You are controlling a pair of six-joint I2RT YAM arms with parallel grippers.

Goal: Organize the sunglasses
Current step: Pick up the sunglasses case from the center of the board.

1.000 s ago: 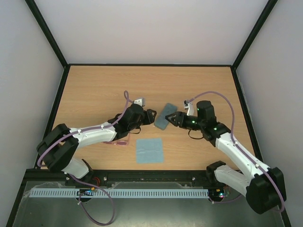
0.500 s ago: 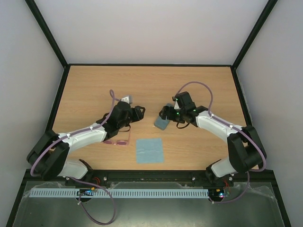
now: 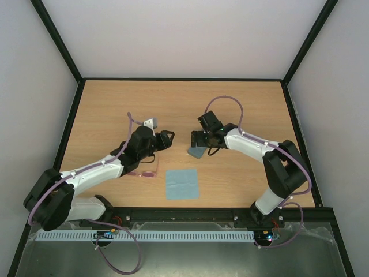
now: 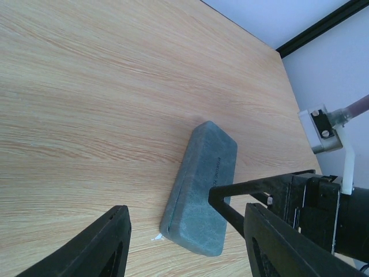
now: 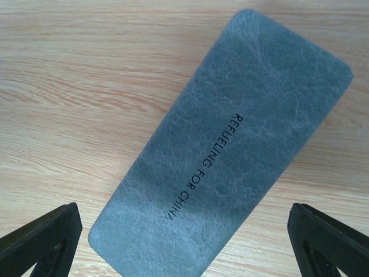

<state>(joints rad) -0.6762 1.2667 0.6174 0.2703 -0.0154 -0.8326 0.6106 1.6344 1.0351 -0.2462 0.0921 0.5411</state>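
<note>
Blue-grey oblong leather-look case (image 5: 225, 150) was seen closed, laid flat on the light wood-grain tabletop (image 3: 115, 109); "REFUELING FOR CHINA" was printed on the lid. Light blue square cloth (image 3: 181, 183) was laid flat nearby, not touching the case.

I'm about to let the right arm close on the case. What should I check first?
1. Right gripper open, a finger on either side of the blue-grey case: ok.
2. Case lid shut: ok.
3. Left gripper open, empty and apart from the case: ok.
4. Sunglasses folded: cannot tell, as the left arm partly covers them.
5. Light blue cloth apart from the case: ok.
</note>
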